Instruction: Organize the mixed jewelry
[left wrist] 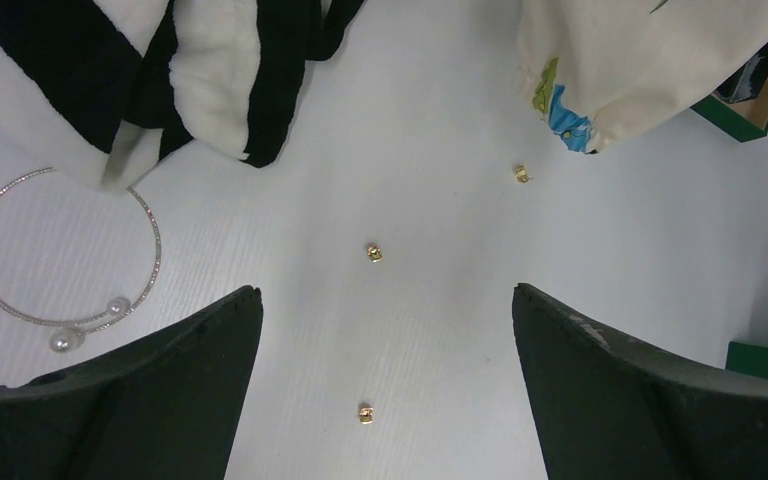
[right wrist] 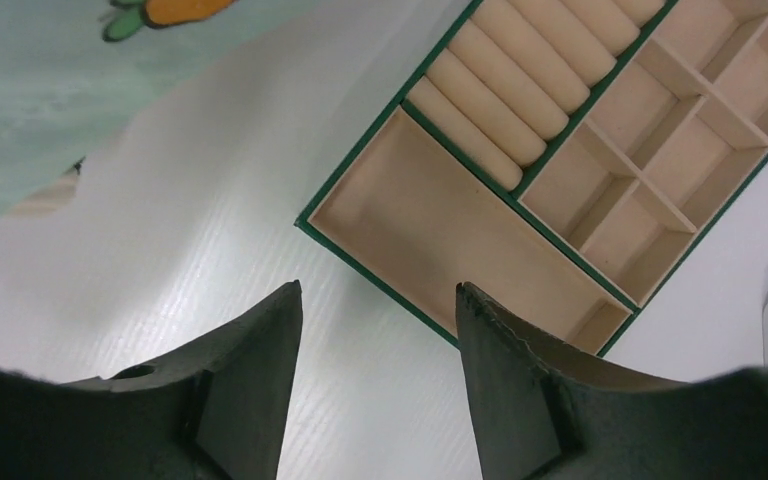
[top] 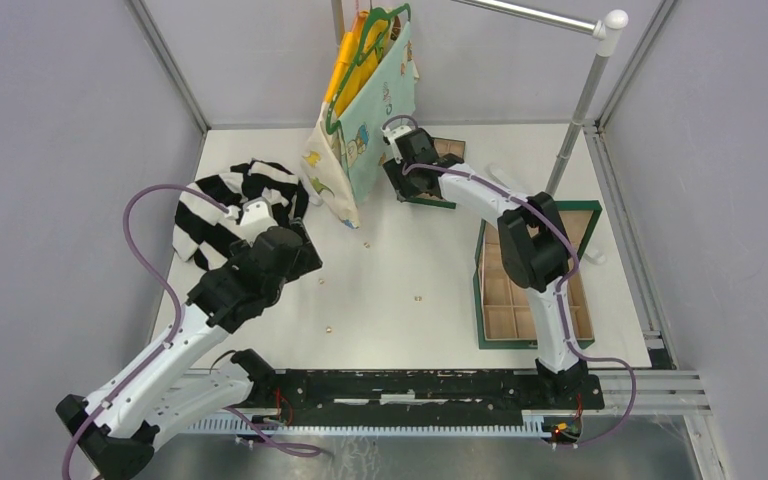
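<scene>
From above: left gripper [top: 303, 258] raised over the white table [top: 440, 340], at the near-right edge of a black-and-white striped cloth [top: 222, 200]. Farther off, right gripper [top: 400, 185] at the left end of a small green box [top: 444, 172], just beside a hanging printed bag [top: 368, 110]. Four tiny gold pieces [top: 417, 297] scattered over the bare middle of the table, well apart from one another. At the right edge, a larger green divided tray [top: 505, 320], partly under the right arm.

Left wrist: jaws spread wide, nothing between them. Three gold pieces on the table: one close in between the fingers, one farther out, one near the bag's hem. At left, a thin pale bangle [left wrist: 117, 307] with two pearl ends, flat on the table, its far side touching the striped cloth.

Right wrist: jaws partly apart, gripping nothing, over bare table just short of the green box's near corner. Beyond the fingertips, tan compartments and a row of ring rolls [right wrist: 520, 90].
</scene>
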Available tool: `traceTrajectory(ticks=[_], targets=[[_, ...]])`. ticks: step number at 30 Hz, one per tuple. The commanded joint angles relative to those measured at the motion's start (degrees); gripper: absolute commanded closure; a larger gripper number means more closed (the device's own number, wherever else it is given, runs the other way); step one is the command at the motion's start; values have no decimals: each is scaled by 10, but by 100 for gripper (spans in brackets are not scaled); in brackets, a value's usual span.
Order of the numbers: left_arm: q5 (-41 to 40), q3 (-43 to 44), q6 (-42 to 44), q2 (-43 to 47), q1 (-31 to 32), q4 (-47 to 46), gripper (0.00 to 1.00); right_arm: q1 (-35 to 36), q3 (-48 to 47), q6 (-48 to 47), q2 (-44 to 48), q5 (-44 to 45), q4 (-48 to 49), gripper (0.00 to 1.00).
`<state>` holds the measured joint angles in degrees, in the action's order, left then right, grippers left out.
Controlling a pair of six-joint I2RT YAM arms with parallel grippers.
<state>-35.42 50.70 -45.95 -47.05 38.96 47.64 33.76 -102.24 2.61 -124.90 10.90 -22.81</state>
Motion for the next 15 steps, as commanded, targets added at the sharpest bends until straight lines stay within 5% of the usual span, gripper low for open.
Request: traceTrajectory(ticks=[1,15], targets=[[5,-13,-29,12,-3,-3,0,-5,-39,-54,-20,-40,-20,35],[18,-32,-32,-9,-3,-22,0,-34,-30,-71,-61,-56,-20,45]])
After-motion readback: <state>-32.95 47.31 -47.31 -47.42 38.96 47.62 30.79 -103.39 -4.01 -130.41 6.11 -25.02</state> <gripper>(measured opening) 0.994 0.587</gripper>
